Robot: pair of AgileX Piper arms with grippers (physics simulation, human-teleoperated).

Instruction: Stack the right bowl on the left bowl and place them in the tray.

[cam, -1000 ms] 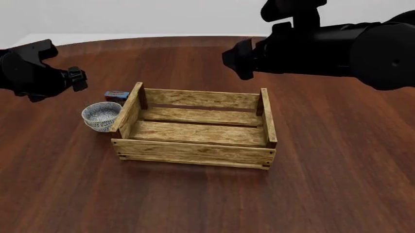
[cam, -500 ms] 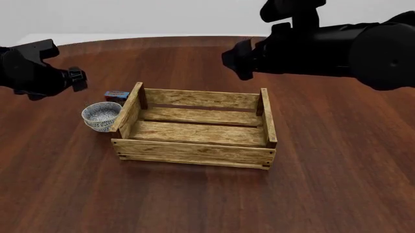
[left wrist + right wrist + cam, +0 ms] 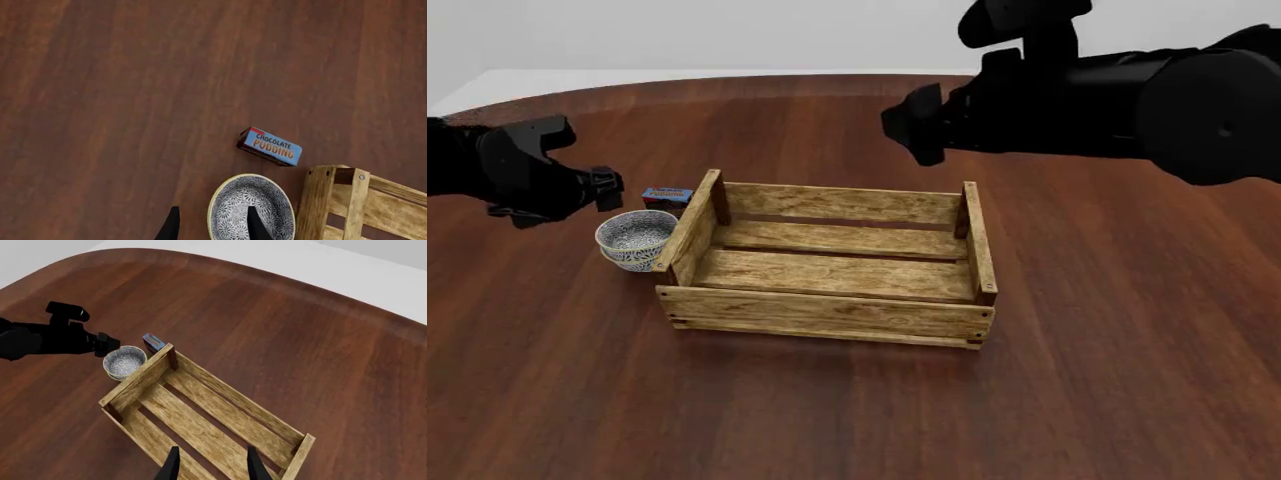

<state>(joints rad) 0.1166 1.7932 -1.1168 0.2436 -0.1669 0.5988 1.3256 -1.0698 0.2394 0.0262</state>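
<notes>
Two speckled white bowls [image 3: 637,236] sit nested as one stack on the table, touching the left end of the wooden tray [image 3: 827,312]. By look I cannot tell which is the right bowl and which the left bowl. My left gripper [image 3: 611,190] hovers just above and left of the stack. In the left wrist view it [image 3: 212,229] is open, one finger over the bowl [image 3: 253,206] and one outside its rim. My right gripper [image 3: 905,126] is high above the tray's far side, open [image 3: 212,467] and holding nothing. Nothing lies in the tray [image 3: 200,427].
A small blue-and-red chocolate pudding box [image 3: 269,146] lies on the table just behind the bowls, near the tray's far left corner [image 3: 667,195]. Dark wood table [image 3: 1121,380] stretches on all sides of the tray. The table's far edge is curved.
My left gripper has moved right and down, closing in above the bowl stack. The right arm has stayed almost still. Bowls, box and tray have not shifted.
</notes>
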